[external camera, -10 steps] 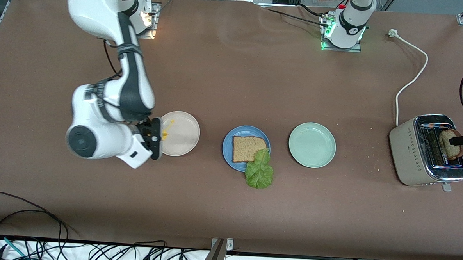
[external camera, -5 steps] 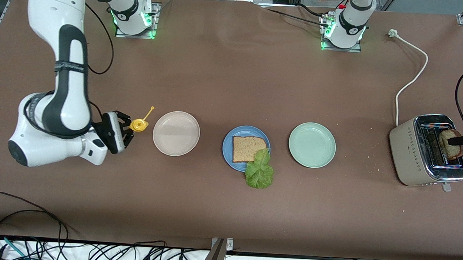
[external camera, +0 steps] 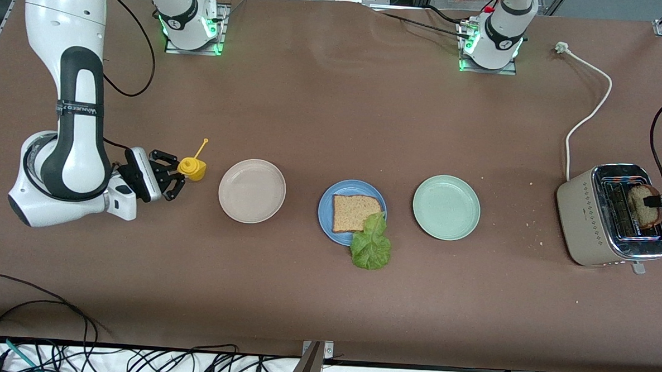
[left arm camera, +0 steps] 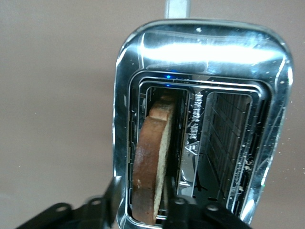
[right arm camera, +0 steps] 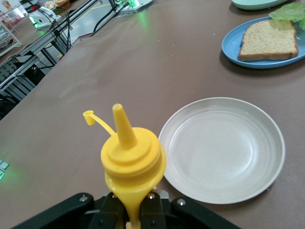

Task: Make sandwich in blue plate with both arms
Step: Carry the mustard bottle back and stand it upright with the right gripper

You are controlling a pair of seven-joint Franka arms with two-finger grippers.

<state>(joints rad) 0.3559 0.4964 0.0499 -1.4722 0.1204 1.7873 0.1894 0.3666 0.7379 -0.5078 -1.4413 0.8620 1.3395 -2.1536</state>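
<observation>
The blue plate (external camera: 326, 208) holds one brown bread slice (external camera: 353, 212), and a green lettuce leaf (external camera: 371, 245) lies half on that slice and half over the rim nearer the camera. A second bread slice (left arm camera: 151, 157) stands in a slot of the toaster (external camera: 587, 211). My left gripper (left arm camera: 142, 202) is open astride that slice, with a gap on the crust side. My right gripper (external camera: 174, 174) is shut on a yellow squeeze bottle (right arm camera: 133, 160), held above the table beside the beige plate (external camera: 251, 191).
A pale green plate (external camera: 446, 208) sits between the blue plate and the toaster. The toaster's white power cord (external camera: 590, 110) runs toward the left arm's base. Black cables hang along the table's front edge (external camera: 78, 354).
My right arm has carried the yellow bottle off the beige plate toward its own end of the table. My left gripper has stayed at the toaster slot.
</observation>
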